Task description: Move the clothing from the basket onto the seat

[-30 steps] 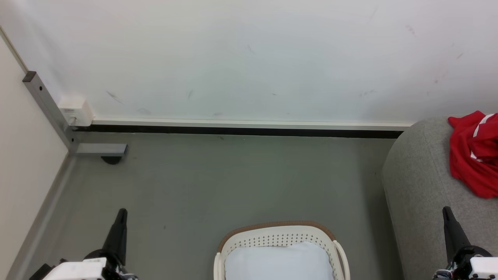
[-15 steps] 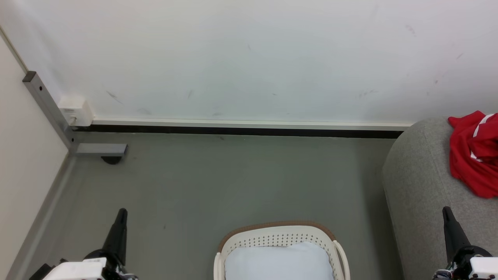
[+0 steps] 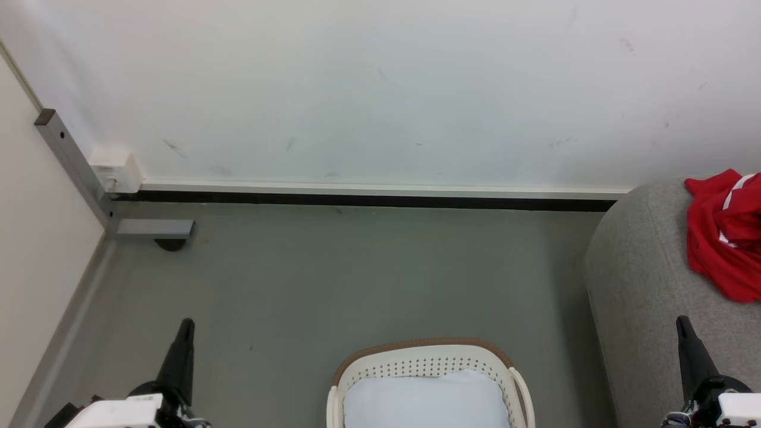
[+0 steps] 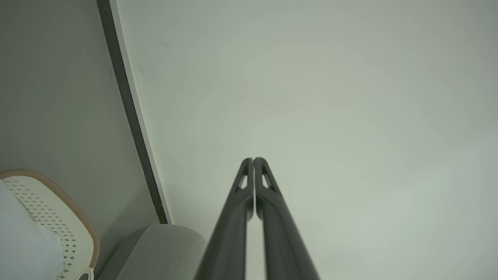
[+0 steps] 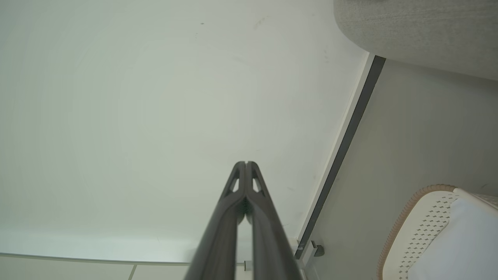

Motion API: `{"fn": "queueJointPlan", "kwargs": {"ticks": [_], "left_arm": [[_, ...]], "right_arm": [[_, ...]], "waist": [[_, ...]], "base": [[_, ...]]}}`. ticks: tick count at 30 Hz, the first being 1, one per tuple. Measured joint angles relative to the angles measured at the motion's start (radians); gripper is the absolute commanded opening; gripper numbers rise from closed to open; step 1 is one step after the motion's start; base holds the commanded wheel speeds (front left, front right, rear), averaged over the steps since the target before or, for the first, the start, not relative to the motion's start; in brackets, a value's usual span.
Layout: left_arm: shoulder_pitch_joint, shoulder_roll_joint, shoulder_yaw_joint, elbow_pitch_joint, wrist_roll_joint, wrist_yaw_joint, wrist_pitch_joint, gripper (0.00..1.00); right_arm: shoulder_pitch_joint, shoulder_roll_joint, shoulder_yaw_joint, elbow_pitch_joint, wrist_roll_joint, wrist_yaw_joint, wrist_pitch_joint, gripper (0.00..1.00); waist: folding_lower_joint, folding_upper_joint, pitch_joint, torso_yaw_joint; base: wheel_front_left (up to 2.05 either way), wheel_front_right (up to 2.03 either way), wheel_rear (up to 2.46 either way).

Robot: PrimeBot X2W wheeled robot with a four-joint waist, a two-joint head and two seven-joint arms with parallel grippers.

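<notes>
Red clothing (image 3: pixel 722 238) on the seat (image 3: pixel 636 285), right of the basket (image 3: pixel 422 345). Your jaws closed, empty. Risk: grabbing the basket's pale pillow (image 3: pixel 425 401) instead.

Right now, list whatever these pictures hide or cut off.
The clothing: head view's right edge cuts it off.
The basket: head view's bottom edge cuts its near part; the pale pillow hides its inside.
The seat: runs past the head view's right and bottom edges.
</notes>
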State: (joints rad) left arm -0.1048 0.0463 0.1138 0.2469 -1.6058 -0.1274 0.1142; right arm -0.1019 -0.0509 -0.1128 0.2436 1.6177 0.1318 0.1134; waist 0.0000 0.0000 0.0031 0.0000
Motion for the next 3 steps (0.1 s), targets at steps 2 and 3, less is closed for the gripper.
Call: {"fn": "queueJointPlan", "kwargs": {"ticks": [2, 3], "left_arm": [[0.0, 0.0, 0.0, 0.0, 0.0, 0.0, 0.0, 0.0], [0.0, 0.0, 0.0, 0.0, 0.0, 0.0, 0.0, 0.0]], "right_arm": [[0.0, 0.0, 0.0, 0.0, 0.0, 0.0, 0.0, 0.0], [0.0, 0.0, 0.0, 0.0, 0.0, 0.0, 0.0, 0.0]], "waist": [[0.0, 0.0, 0.0, 0.0], [0.0, 0.0, 0.0, 0.0]], "base": [[0.0, 0.0, 0.0], [0.0, 0.0, 0.0]]}}
